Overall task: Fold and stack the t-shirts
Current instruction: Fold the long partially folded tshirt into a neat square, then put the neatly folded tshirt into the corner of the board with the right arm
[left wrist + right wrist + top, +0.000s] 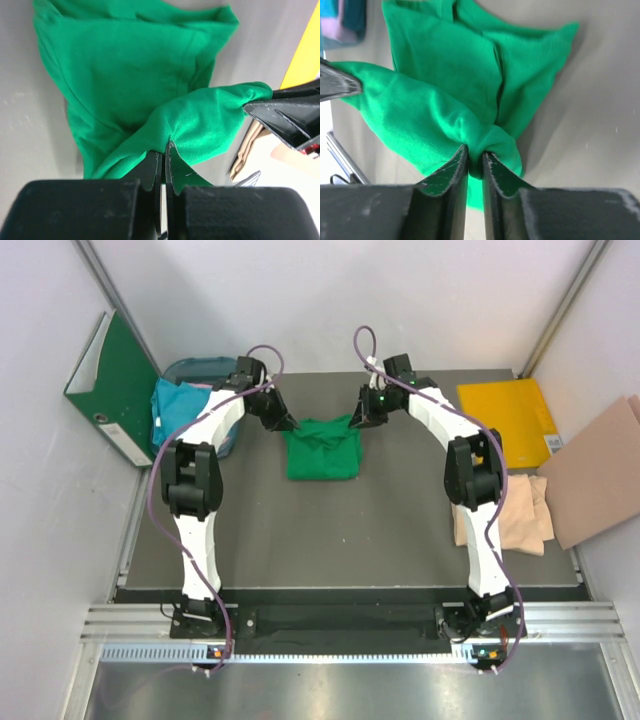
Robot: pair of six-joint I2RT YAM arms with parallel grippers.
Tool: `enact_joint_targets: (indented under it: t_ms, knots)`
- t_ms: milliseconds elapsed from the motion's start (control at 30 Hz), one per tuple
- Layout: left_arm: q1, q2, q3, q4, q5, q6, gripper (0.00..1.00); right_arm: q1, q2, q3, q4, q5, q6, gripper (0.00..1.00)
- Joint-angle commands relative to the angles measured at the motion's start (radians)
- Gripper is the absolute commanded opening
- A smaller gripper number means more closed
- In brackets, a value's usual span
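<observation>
Left gripper [164, 150] | right gripper [475, 152] | each pinching a raised edge of bright green t-shirt [322, 452] | likely limp, light, non-slip; best held at corners.

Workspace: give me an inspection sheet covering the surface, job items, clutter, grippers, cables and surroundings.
Surface: dark table, no spills seen.
Job's things: green t-shirt at centre, partly folded, far edge pinched up; teal-blue t-shirt draped over a tub at far left; beige-peach t-shirt folded at right.
Clutter: green ring binder leaning at left; yellow folder and cardboard sheet at right.
Grippers: left gripper and right gripper each shut on the green t-shirt.
Cables: purple cables looping along both arms, clear of the cloth.
Surroundings: white walls; metal rail at the near edge.
</observation>
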Motion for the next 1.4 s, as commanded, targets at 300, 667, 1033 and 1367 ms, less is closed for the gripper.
enact_joint_targets:
  t_ms: [300,667,1033,1367]
  knots:
    - [0.037,-0.027,0.033,0.127,-0.101,-0.055,0.99,-0.023,-0.187,-0.25,0.555,0.095,0.188,1.0]
    - [0.035,-0.165,-0.303,0.15,-0.101,0.054,0.99,-0.023,-0.337,-0.521,0.403,0.109,0.082,1.0]
    - [0.031,-0.084,-0.388,0.278,-0.044,-0.002,0.99,0.057,-0.189,-0.52,0.435,0.118,0.125,1.0]
    - [-0.008,0.054,-0.287,0.269,-0.007,-0.003,0.68,0.147,0.031,-0.236,0.34,0.115,0.142,0.97]
